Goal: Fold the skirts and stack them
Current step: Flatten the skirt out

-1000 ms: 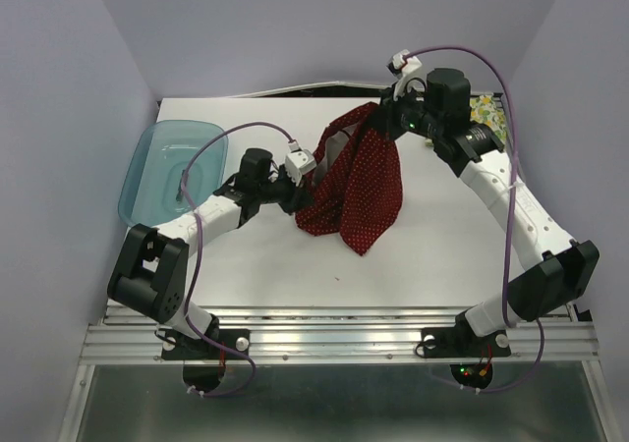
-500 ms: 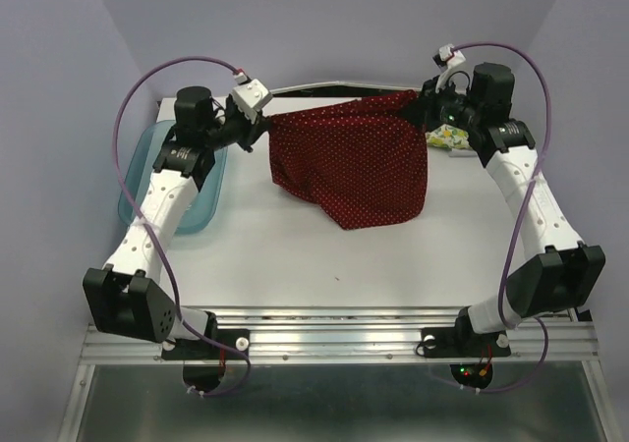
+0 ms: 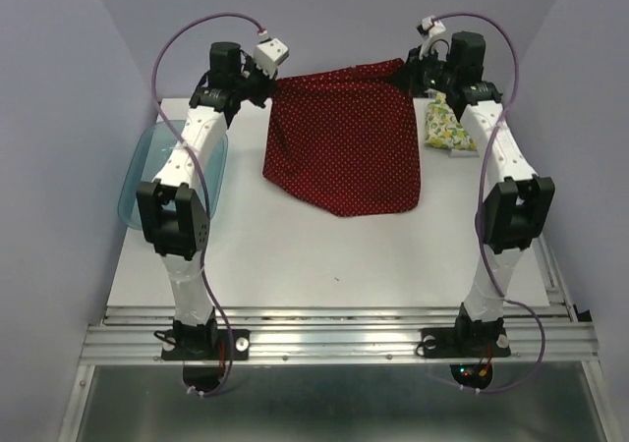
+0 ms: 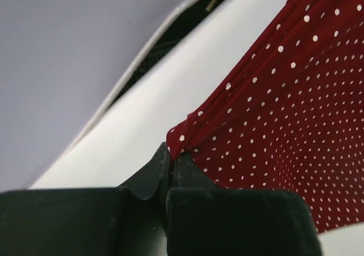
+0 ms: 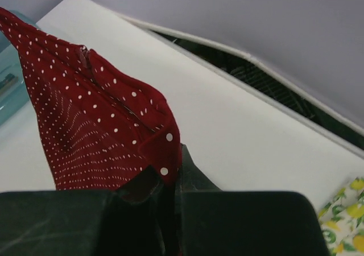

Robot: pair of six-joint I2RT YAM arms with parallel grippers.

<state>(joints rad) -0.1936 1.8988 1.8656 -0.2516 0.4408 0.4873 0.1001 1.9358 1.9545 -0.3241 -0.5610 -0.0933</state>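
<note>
The dark red polka-dot skirt (image 3: 344, 142) hangs spread out between my two grippers above the far half of the table. My left gripper (image 3: 269, 82) is shut on its top left corner (image 4: 185, 132). My right gripper (image 3: 408, 69) is shut on its top right corner (image 5: 162, 148). The skirt's lower hem rests on the table near the middle. The cream fruit-print skirt (image 3: 447, 126) lies folded on the table at the far right, below my right arm; it also shows in the right wrist view (image 5: 347, 222).
A translucent blue plastic tray (image 3: 147, 177) sits at the table's left edge, under my left arm. The table's back edge (image 5: 227, 48) and a dark gap behind it run close behind both grippers. Purple walls enclose the table.
My left arm has risen, and both arms have stretched toward the back of the table, pulling apart. The red skirt has gone from a bunched drape to a wide, flat hanging sheet.
</note>
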